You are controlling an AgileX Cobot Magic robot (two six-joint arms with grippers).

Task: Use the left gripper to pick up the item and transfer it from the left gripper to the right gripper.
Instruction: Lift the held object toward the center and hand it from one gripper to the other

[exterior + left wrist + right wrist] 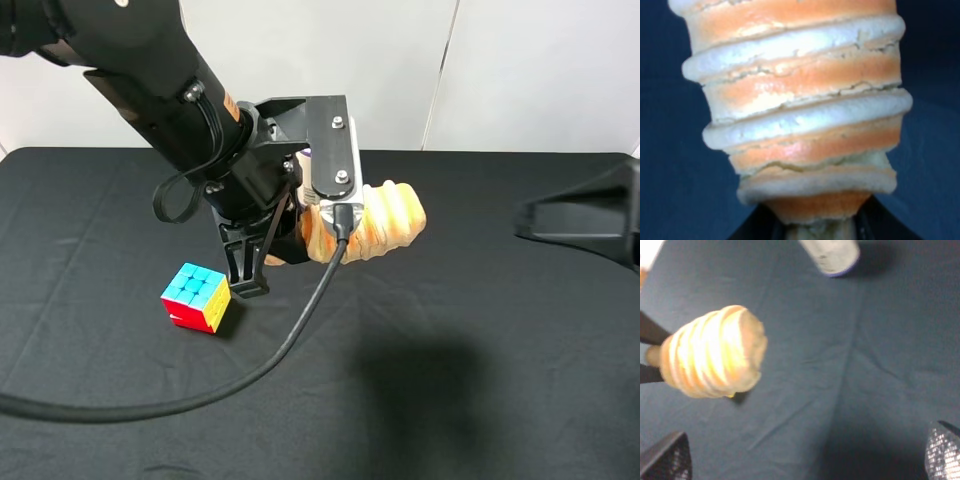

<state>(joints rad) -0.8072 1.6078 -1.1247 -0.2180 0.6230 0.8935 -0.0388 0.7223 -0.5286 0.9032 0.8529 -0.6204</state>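
The item (385, 222), a tan ribbed roll, hangs in the air above the black table, lying roughly level with its free end pointing right. My left gripper (312, 238) is shut on its left end; the fingers show to the left of the wrist's grey-white plate. In the left wrist view the item (800, 110) fills the frame, with the left gripper (815, 231) clamped on its narrow end. My right gripper (578, 215) is at the right edge, apart from the roll. In the right wrist view the item (715, 352) faces end-on, and the right gripper (805, 456) stands open, nothing between its fingers.
A multicoloured puzzle cube (196, 297) sits on the black cloth (480, 400) below and to the left of the left arm. A loose black cable (250, 372) trails from the left wrist across the front. A purple-rimmed can (832, 255) lies on the cloth beyond the roll.
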